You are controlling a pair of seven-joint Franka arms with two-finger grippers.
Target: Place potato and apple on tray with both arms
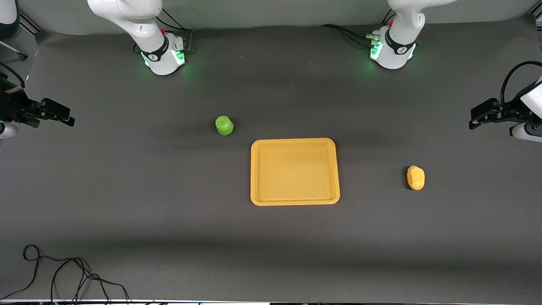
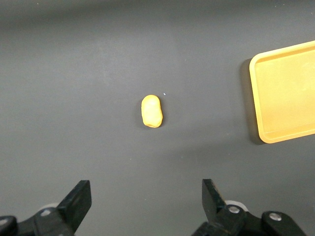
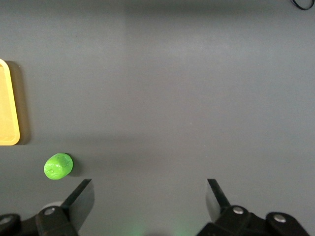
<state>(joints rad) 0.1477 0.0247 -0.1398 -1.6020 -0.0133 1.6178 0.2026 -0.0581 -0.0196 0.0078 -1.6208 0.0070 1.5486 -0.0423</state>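
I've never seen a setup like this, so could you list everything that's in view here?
tray: one, yellow-orange, mid-table, nothing in it.
apple: one, bright green, on the table beside the tray, toward the right arm's end, farther from the front camera.
potato: one, yellow-orange, on the table beside the tray, toward the left arm's end.
cable: one, black, looped at the table edge nearest the camera.
left end effector: black, open, over the table near the potato.
right end effector: black, open, over the table near the apple.

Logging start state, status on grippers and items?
Left gripper open over potato. Right gripper open, beside apple. Tray bare, both items on table. Paths clear.
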